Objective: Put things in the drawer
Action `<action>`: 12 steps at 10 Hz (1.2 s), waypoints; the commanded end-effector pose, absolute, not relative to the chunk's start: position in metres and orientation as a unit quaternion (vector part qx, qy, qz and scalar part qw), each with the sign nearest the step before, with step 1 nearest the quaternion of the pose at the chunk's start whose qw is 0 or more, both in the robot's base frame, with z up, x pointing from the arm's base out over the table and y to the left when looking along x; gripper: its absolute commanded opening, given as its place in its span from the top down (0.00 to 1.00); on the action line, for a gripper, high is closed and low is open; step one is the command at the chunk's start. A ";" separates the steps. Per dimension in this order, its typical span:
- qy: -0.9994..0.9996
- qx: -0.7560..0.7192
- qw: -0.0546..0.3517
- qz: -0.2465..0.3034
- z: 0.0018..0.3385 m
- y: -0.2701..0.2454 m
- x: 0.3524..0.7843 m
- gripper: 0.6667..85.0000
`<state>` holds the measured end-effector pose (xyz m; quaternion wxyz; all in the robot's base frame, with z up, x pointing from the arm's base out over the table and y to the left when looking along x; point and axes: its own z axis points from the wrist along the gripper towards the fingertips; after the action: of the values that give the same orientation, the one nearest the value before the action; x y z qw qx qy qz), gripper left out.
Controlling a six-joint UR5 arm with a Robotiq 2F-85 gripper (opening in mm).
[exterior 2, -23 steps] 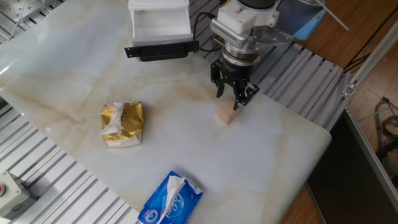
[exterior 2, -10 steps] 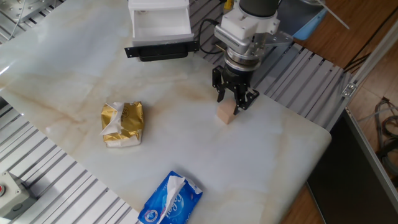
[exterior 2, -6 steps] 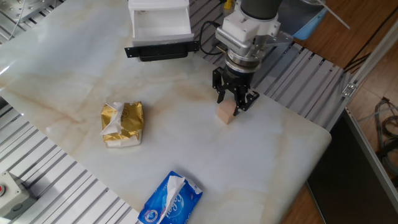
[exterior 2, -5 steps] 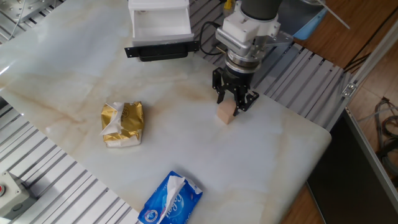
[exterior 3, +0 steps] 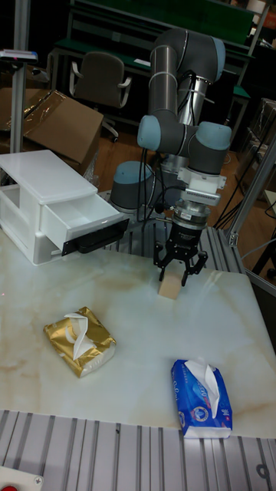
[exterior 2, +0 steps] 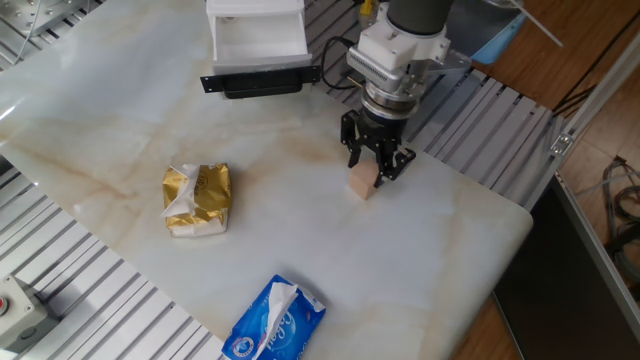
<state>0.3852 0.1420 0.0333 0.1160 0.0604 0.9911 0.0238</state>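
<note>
The small tan wooden cube [exterior 2: 362,185] rests on the marble table, right of centre. My gripper [exterior 2: 373,170] hangs straight down over it, its black fingers open and straddling the cube's top; in the tall fixed view the gripper [exterior 3: 179,270] stands wider than the cube [exterior 3: 169,288]. The white drawer [exterior 2: 255,38] with its black front sits at the back of the table, pulled open; the tall view shows the drawer [exterior 3: 80,223] with nothing visible inside.
A gold foil packet [exterior 2: 198,198] lies on the left of the table. A blue-and-white tissue pack [exterior 2: 276,320] lies near the front edge. Slatted metal rails [exterior 2: 500,130] border the marble top on the right.
Over the past two seconds the gripper came down slightly around the cube. In the last half second nothing has visibly moved; the cube stays on the table.
</note>
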 end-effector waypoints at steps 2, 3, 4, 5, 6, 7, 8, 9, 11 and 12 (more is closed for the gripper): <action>0.989 0.081 0.125 0.017 0.037 0.138 0.391 0.69; 0.988 0.098 0.120 0.007 0.042 0.137 0.387 0.75; 0.987 0.107 0.117 0.001 0.043 0.136 0.388 0.89; 0.988 0.109 0.112 -0.004 0.044 0.134 0.386 1.00; 0.988 0.108 0.112 -0.005 0.047 0.133 0.387 1.00; 0.989 0.101 0.107 -0.007 0.057 0.130 0.387 1.00; 0.990 0.092 0.103 -0.008 0.073 0.126 0.388 1.00; 0.991 0.082 0.101 -0.011 0.091 0.120 0.389 1.00; 0.993 0.066 0.098 -0.012 0.123 0.109 0.386 1.00; 0.994 0.053 0.096 -0.019 0.134 0.098 0.384 1.00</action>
<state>0.3880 0.1119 0.0999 0.1016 0.0713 0.9921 -0.0182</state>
